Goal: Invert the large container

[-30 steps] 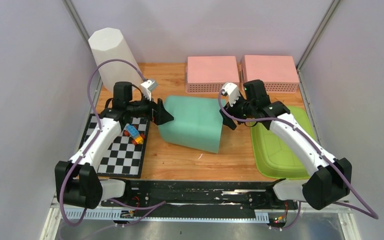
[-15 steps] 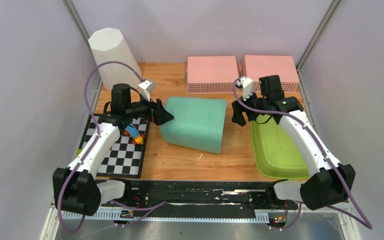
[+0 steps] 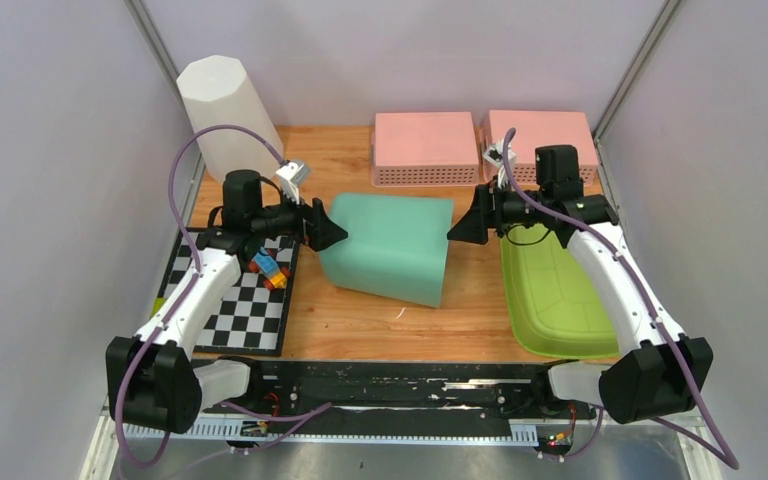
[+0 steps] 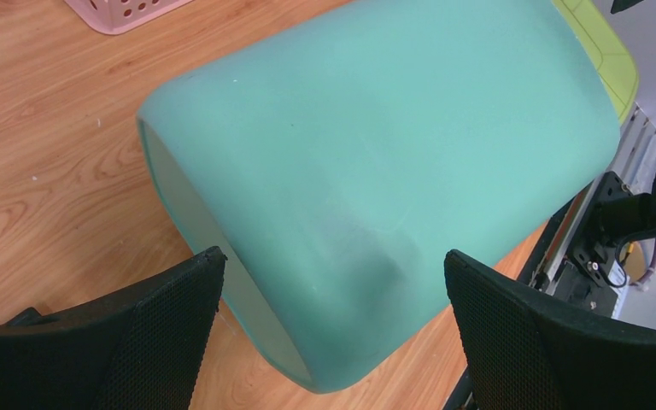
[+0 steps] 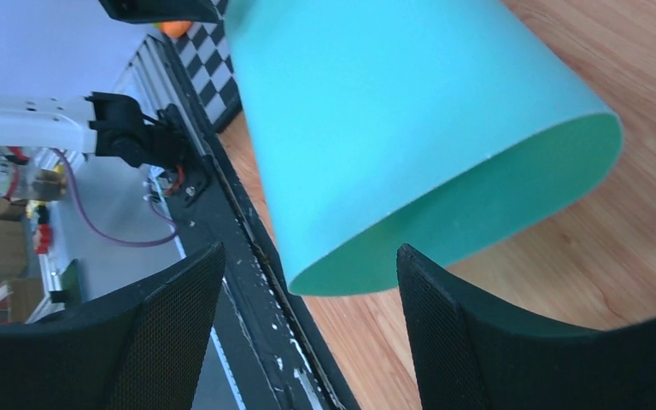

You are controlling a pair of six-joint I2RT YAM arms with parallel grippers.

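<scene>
The teal container [image 4: 376, 171] lies on its side on the tabletop [image 4: 43, 171]. The left gripper [image 4: 333, 258] stands wide apart, its fingers [image 4: 137, 342] flanking the container's near end.

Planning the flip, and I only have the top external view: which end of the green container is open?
Observer: The right wrist view shows the container with its open mouth facing the right gripper; the inside is visible.
Operator: And the other end?
Observer: The left wrist view shows its closed base turned toward the left gripper.
Operator: Are those fingers around it?
Observer: The fingers stand wide open, with a lower corner of the base between them in view.
</scene>
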